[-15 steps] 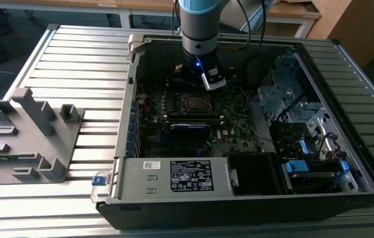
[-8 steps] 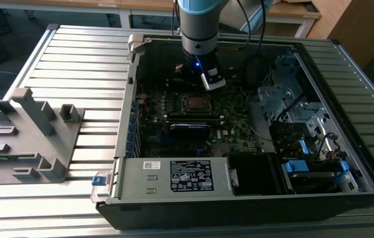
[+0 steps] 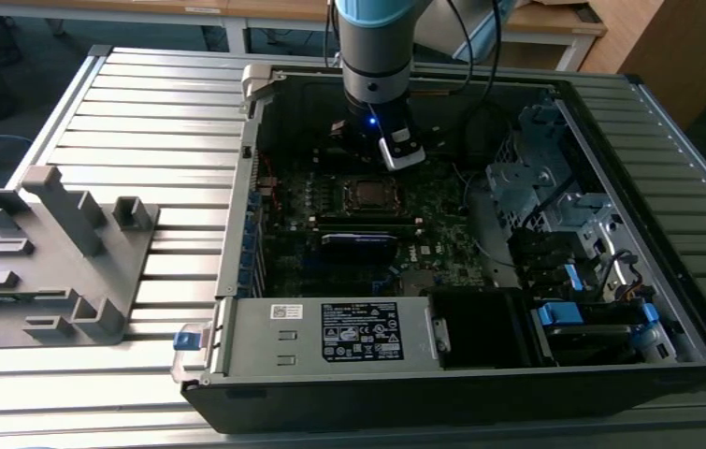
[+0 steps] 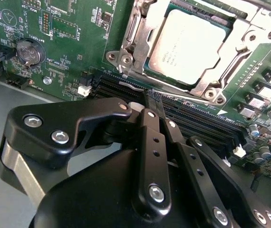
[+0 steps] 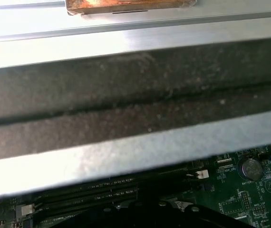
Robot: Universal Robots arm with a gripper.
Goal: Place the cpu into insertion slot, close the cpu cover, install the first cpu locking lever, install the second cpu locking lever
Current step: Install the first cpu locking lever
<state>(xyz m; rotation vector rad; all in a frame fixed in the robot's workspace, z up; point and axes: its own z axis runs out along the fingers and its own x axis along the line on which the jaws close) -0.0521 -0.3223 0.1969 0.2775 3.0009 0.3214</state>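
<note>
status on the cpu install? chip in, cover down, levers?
Done: the cpu sits in the insertion slot, and the cpu cover lies flat around it, in the second wrist view.
In hand: nothing visibly held; the gripper hangs over the memory slots beside the socket.
Left: I cannot tell from these views whether either locking lever is latched, so treat both as unconfirmed.

Exterior high overhead; wrist views close.
</note>
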